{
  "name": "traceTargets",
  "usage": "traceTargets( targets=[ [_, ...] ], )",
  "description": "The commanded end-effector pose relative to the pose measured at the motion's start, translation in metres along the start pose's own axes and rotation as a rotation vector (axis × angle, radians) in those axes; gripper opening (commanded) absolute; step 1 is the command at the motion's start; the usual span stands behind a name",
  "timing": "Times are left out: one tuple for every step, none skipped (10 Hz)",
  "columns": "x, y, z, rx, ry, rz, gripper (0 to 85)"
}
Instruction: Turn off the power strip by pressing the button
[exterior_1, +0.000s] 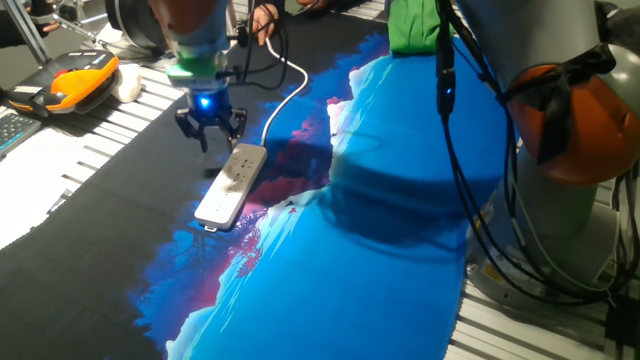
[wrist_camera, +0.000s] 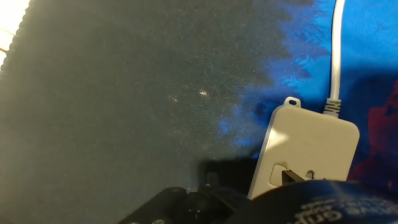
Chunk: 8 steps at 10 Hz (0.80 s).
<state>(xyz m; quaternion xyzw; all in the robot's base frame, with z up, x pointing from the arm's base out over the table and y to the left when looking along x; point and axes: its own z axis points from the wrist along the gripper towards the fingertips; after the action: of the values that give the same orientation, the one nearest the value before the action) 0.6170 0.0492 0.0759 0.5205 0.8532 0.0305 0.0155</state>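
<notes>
Power strip (exterior_1: 232, 184) lying flat on the tabletop (exterior_1: 120, 190), long axis running diagonally, cable (exterior_1: 285, 95) leaving the far end. Hand (exterior_1: 211, 128) hovering just beyond that cable end, slightly to one side of the strip, not touching it. Fingers spread apart in the fixed view, a gap plain between the tips; nothing held.

Best done, probably, by shifting sideways until one fingertip stands over the white switch near the cable end of the strip, then descending straight and slowly. Pressing square on the rocker, not on its edge. Light strip on smooth cloth likely to skid or tip under an off-centre push, so vertical force only, and a gentle stop once the switch gives.

Strip: slim white plastic bar, rounded corners, smooth and slightly glossy, small hanging tab beside the cable's ribbed strain relief. Cable thin, white, round, curving away from the strip. Under the strip, matte cloth, dark beside it, vivid blue with reddish patches beyond it.
</notes>
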Motion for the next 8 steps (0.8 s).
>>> traceTargets(
  targets=[
    [-0.001,0.0,0.003,0.005,-0.007,-0.003,51.0],
    [-0.002,-0.001,0.007,0.007,-0.012,-0.003,51.0],
    [-0.002,-0.001,0.011,0.005,-0.014,-0.006,51.0],
    [-0.002,-0.002,0.014,0.0,-0.013,-0.006,51.0],
    [-0.002,-0.002,0.015,-0.003,-0.012,-0.006,51.0],
    [-0.002,-0.002,0.017,-0.004,-0.013,-0.006,51.0],
    [-0.002,-0.003,0.018,-0.004,-0.013,-0.008,51.0],
    [-0.002,-0.002,0.016,-0.006,-0.011,-0.009,51.0]
  ],
)
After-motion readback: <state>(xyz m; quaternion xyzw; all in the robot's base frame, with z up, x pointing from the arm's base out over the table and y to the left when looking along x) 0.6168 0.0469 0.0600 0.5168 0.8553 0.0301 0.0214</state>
